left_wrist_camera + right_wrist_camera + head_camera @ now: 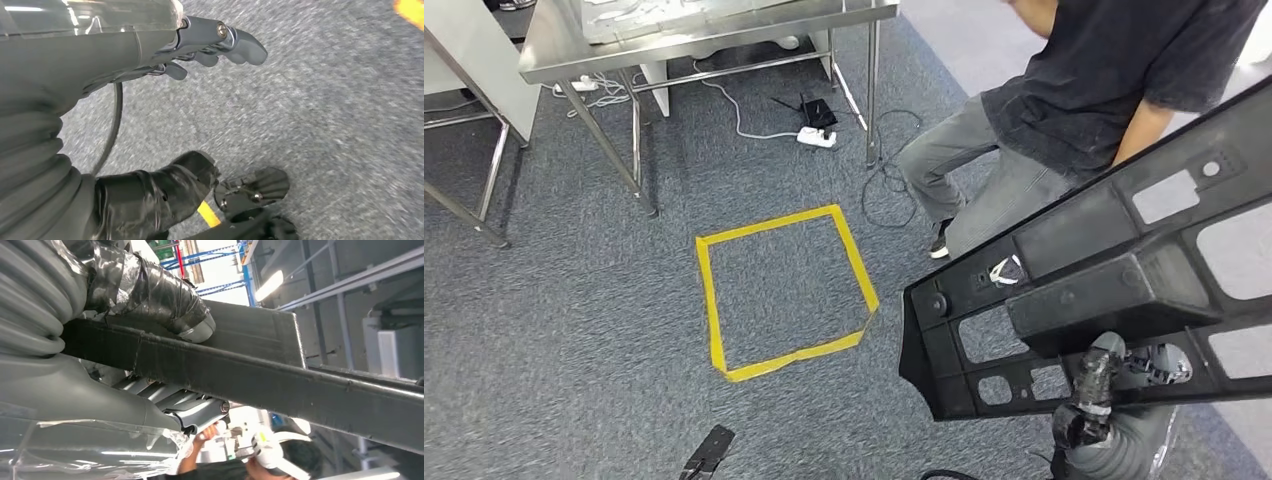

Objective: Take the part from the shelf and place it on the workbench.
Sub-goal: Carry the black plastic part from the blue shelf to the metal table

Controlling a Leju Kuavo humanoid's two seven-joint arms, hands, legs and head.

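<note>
The part (1114, 290), a long black moulded frame with cut-out windows, is carried off the floor at the robot's right side, its blunt end jutting out over the grey carpet (574, 330) near a square of yellow tape (707, 290). The right hand (1092, 392) grasps it from below along one rail, thumb wrapped over the edge as the right wrist view shows, fingers under the bar. The left hand (210, 47) hangs over the carpet with nothing in it, fingers loosely curled but apart. A steel table (554, 50) stands well ahead at the far side, cables (884, 180) trail under it, and a person (1084, 90) crouches just beside the part's far length. The step in hand looks like carrying the part to the bench. Since one hand holds a long piece near one end, it will want to droop and swing, so the wrist should stay level, turns slow, and the far end kept clear of the person and of the table legs before setting down.
</note>
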